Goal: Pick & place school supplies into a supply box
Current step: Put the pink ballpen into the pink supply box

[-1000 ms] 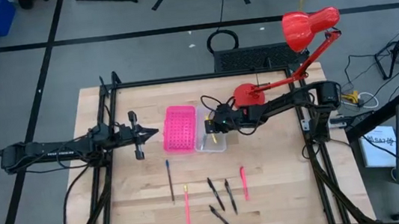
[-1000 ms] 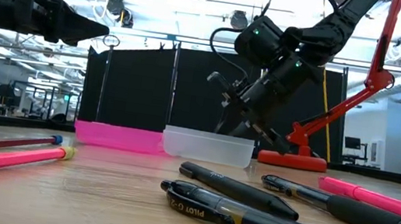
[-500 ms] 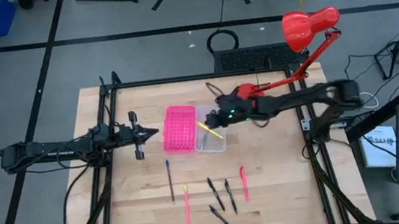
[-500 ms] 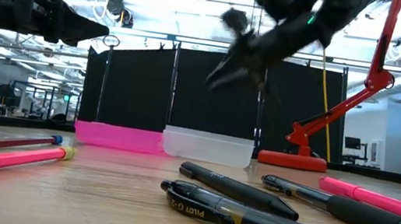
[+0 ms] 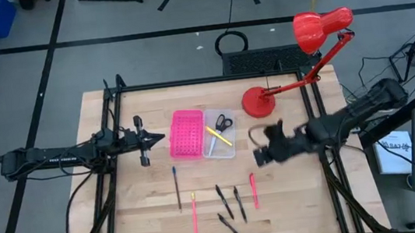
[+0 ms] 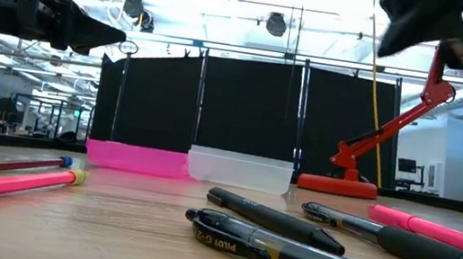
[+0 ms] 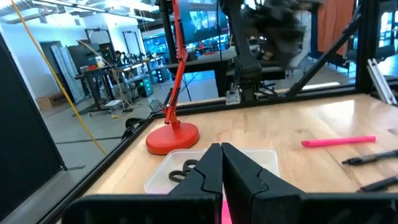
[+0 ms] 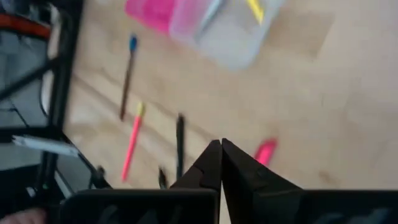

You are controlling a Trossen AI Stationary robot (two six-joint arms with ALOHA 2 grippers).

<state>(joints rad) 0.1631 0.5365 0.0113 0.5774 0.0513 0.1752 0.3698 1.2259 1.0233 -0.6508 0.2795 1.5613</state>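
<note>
A: Right gripper (image 5: pixel 264 148) is up off the table, out to the right of the supply box (image 5: pixel 220 134), and from its own wrist camera those two dark fingers are pressed together with nothing between them.

B: Makes sense if you look in the box: the scissors (image 5: pixel 224 121) and a yellow pen (image 5: pixel 218 136) are lying inside it. My read is that the arm is heading for the loose ones.

A: And they're spread along the front of the table. The pink pen (image 5: pixel 253 190) lies nearest, just in front of that gripper; then two black pens (image 5: pixel 239 204) side by side, another black one (image 5: pixel 230 228) closer to the front edge.

B: Further left, a pink pencil with a yellow tip (image 5: pixel 195 217) and a thin dark pencil with a blue end (image 5: pixel 176 187). All flat on the wood, well apart from the box.

A: Left gripper (image 5: pixel 140 140)?

B: Parked beside the pink perforated tray (image 5: pixel 187 133), fingers together, holding nothing. Waiting, I'd say.

A: So the right one will have to open up before it drops onto that pink pen.

B: The red desk lamp (image 5: pixel 259 101) stands behind, clear of the route.
</note>
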